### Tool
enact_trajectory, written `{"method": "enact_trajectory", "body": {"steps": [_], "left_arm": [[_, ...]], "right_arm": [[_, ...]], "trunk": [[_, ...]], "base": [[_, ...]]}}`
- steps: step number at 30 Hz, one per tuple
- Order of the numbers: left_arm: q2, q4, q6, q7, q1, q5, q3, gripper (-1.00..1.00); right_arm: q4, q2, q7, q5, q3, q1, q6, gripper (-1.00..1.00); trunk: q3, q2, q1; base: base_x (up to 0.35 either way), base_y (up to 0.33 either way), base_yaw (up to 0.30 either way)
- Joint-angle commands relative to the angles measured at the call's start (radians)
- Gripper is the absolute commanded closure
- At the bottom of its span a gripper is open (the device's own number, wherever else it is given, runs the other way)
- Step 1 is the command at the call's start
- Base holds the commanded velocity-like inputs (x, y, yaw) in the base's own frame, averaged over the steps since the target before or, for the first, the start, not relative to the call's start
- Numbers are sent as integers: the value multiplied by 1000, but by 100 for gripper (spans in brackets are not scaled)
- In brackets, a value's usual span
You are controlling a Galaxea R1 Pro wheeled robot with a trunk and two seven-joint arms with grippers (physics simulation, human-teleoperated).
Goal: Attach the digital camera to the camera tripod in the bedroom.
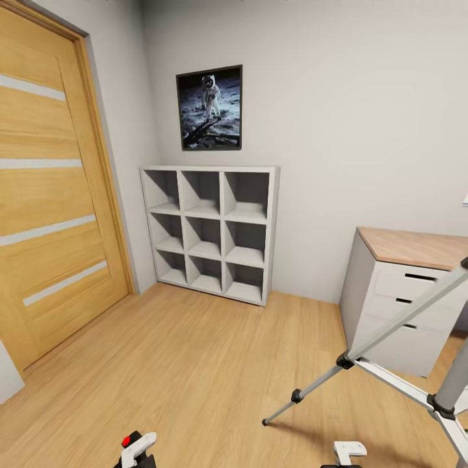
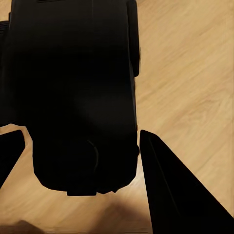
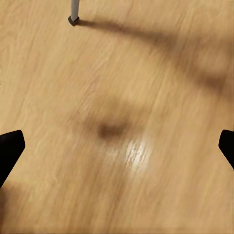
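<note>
The black digital camera (image 2: 73,73) sits between the two dark fingers of my left gripper (image 2: 82,135), which is shut on it above the wood floor. In the head view its red button and black top (image 1: 128,443) peek up at the bottom edge beside the left gripper (image 1: 139,451). The camera tripod (image 1: 390,328) stands at the right, its silver legs spread and one black foot (image 1: 266,422) on the floor; its head is out of frame. My right gripper (image 3: 117,141) hangs open over bare floor, with a tripod foot (image 3: 73,18) ahead of it, and shows low in the head view (image 1: 349,453).
A white cube shelf (image 1: 211,231) stands against the far wall under a framed astronaut picture (image 1: 210,108). A wooden door (image 1: 52,188) fills the left side. A wood-topped grey desk with drawers (image 1: 406,292) sits at the right behind the tripod.
</note>
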Motion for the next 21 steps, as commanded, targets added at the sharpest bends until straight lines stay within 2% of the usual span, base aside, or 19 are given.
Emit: {"method": "enact_trajectory", "body": {"steps": [1,21], "left_arm": [[1,3,1,7,0,4,-9,100],[2,99,1,9,0,3,-9,100]], "right_arm": [[-2,0,2,-2,1,0,6,-100],[7,-1,-3,-8,2,0,-8,-100]], "trunk": [[2,7,-4],[65,147,-81]], "base": [[0,0,0],[0,0,0]]}}
